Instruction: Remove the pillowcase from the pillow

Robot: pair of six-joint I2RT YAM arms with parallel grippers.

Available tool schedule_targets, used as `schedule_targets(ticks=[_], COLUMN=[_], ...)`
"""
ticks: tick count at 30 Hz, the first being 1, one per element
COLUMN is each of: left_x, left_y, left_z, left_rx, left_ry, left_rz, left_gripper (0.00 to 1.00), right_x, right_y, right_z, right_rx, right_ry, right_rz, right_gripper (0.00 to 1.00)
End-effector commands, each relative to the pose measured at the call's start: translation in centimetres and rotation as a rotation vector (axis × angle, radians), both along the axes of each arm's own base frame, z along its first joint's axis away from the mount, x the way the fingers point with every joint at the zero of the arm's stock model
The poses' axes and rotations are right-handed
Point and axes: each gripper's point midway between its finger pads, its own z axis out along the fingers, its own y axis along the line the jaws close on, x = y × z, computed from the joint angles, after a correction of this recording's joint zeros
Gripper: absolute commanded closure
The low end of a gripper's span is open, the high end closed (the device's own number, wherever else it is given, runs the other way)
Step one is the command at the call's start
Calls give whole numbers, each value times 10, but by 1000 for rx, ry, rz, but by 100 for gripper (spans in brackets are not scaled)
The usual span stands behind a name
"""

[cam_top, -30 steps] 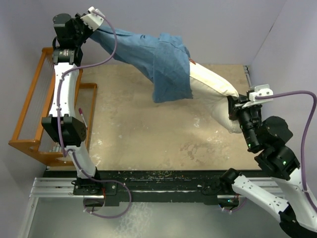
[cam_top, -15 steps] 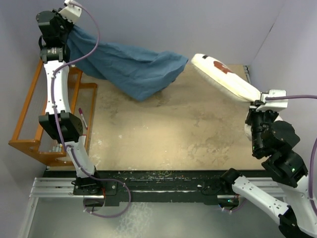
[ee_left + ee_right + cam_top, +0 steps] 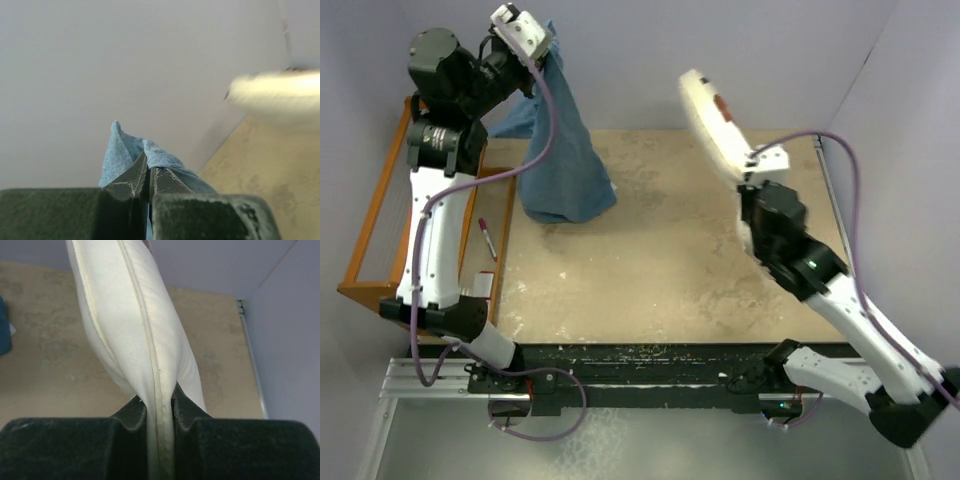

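The dusty-blue pillowcase [image 3: 560, 150] hangs empty from my left gripper [image 3: 542, 38], which is shut on its top edge high at the back left; its lower end rests on the table. In the left wrist view the blue fabric [image 3: 125, 150] is pinched between the shut jaws of the left gripper [image 3: 148, 172]. The cream pillow [image 3: 715, 125], with a brown print near its far end, is held up in the air by my right gripper [image 3: 752, 172], shut on its lower edge. The right wrist view shows the pillow's seam [image 3: 135, 330] clamped in the right gripper [image 3: 160, 407]. Pillow and pillowcase are apart.
A wooden rack [image 3: 380, 240] stands at the table's left edge, with a red-and-white pen [image 3: 487, 238] beside it. The tan table top [image 3: 650, 270] lies between the arms. Grey walls close the back and right sides.
The pillowcase has come fully off the pillow. My left gripper swung it right so it hangs straight down. My right arm swung left and tipped the pillow upright.
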Motion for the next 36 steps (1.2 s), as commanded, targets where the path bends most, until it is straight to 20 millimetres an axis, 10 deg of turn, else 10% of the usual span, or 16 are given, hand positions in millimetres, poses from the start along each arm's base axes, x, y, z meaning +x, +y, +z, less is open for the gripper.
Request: schedule_targets(ticks=[1, 12, 18, 21, 23, 24, 30, 36], left_x=[-59, -31, 4, 12, 10, 8, 3, -11], left_y=[-29, -38, -17, -13, -12, -12, 12, 61], left_z=[14, -192, -217, -214, -207, -200, -186, -230], left_rx=[-71, 110, 186, 203, 205, 194, 56, -79], left_ry=[72, 440, 433, 446, 448, 446, 528, 613], left_rz=[-201, -111, 41, 73, 66, 60, 114, 189], left_gripper=[100, 100, 39, 0, 1, 1, 1, 1], right_x=[45, 94, 101, 98, 93, 89, 72, 48], right_y=[53, 125, 168, 191, 196, 197, 174, 105], right_z=[5, -57, -81, -78, -68, -64, -43, -35], right_rx=[169, 380, 410, 433, 461, 472, 478, 490], right_ry=[-83, 63, 158, 200, 198, 190, 179, 88], right_rz=[71, 141, 279, 371, 409, 422, 383, 156], right_gripper=[100, 100, 89, 50, 5, 1, 0, 0])
